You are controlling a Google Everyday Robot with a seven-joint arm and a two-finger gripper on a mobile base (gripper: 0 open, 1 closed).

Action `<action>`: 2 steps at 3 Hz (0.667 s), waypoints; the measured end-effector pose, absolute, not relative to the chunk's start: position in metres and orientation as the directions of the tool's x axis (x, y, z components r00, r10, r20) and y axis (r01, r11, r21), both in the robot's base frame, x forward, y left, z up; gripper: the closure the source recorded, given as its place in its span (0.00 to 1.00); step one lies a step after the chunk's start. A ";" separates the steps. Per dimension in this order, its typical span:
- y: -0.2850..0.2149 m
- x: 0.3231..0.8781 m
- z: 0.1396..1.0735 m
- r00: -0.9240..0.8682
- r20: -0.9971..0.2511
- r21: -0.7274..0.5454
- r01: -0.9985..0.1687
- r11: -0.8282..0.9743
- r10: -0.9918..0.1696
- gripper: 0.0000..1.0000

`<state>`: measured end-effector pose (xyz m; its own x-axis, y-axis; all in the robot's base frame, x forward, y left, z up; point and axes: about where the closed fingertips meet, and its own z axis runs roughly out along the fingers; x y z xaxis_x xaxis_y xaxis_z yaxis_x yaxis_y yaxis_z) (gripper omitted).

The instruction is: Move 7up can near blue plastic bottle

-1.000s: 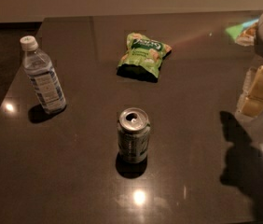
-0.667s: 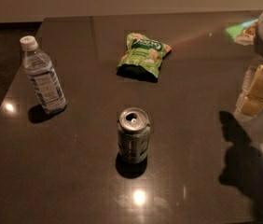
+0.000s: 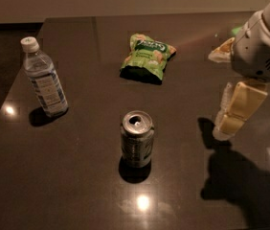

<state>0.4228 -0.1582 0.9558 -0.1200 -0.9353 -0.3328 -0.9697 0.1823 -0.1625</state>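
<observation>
The 7up can (image 3: 137,138) stands upright on the dark glossy surface (image 3: 68,186). It is about midway between the left and right edges and closer to the near edge than the far one, with its pull-tab top facing up. The blue plastic bottle (image 3: 44,78) stands upright close to the left edge, well apart from the can, with its white cap on. A green snack bag (image 3: 148,57) lies flat toward the far edge, beyond the can. The tool (image 3: 230,114) hangs by the right edge on the white end of the arm (image 3: 259,47). It points downward, holds nothing and is well apart from the can. The tool is open. Its shadow falls on the surface toward the near right corner.
</observation>
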 end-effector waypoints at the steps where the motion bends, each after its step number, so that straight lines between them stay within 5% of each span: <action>1: -0.121 0.409 0.939 -0.054 -0.421 -0.108 -0.988 0.109 -0.905 0.00; 2: -0.089 0.398 0.928 -0.010 -0.507 -0.069 -0.996 0.051 -0.862 0.00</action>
